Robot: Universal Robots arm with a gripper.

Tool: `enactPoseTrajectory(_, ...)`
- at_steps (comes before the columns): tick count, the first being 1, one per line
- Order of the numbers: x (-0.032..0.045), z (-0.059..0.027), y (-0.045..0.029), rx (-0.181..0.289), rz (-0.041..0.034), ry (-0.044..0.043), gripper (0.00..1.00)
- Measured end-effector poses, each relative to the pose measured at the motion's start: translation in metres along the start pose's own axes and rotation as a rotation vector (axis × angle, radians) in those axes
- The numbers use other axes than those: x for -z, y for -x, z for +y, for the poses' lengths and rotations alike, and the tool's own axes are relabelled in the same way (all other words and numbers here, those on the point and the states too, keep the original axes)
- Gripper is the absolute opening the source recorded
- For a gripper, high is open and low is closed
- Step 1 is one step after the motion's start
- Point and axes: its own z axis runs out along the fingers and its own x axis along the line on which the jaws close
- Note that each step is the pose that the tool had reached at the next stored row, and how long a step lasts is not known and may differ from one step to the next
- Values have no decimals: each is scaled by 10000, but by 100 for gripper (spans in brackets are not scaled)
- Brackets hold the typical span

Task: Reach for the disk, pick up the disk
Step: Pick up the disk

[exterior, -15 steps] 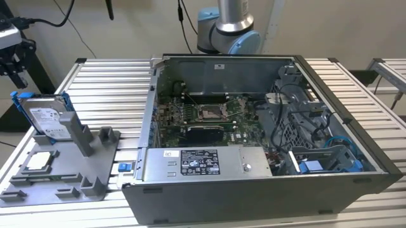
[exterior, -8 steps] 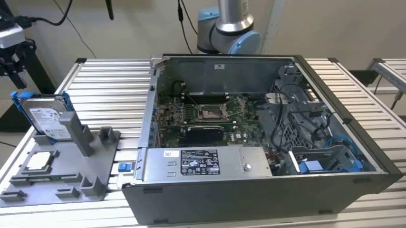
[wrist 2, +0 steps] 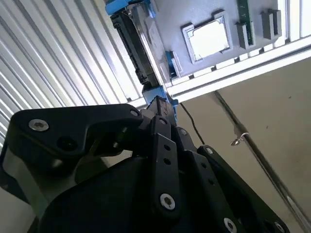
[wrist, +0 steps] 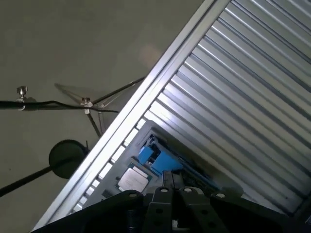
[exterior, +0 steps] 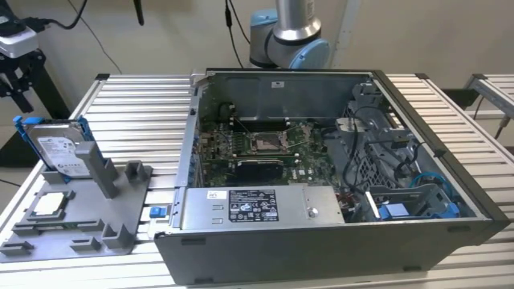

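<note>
Your disk [exterior: 60, 149], a flat silver slab in a bright blue frame, stands on edge in the matte grey plastic holder [exterior: 88, 229]. The holder sits near the ribbed aluminium tabletop's [exterior: 136, 114] edge at the exterior view's left. In both wrist views the black claw [wrist 2: 158, 104] [wrist: 171, 177] points toward the disk, apart from it. The claw is closed.

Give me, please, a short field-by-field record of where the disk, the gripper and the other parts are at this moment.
disk: stands on edge in the grey holder, at the exterior view's left; not lifted
gripper: in the second wrist view, close to the disk's blue bracket; contact cannot be told
CPU chip: lies flat on the holder, beside the disk
computer case: open, on the slatted table
</note>
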Motion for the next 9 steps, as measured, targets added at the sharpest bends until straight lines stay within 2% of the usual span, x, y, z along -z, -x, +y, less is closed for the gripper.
enactPoseTrajectory(9, 0, -1, 0, 1635, 59, 10, 0)
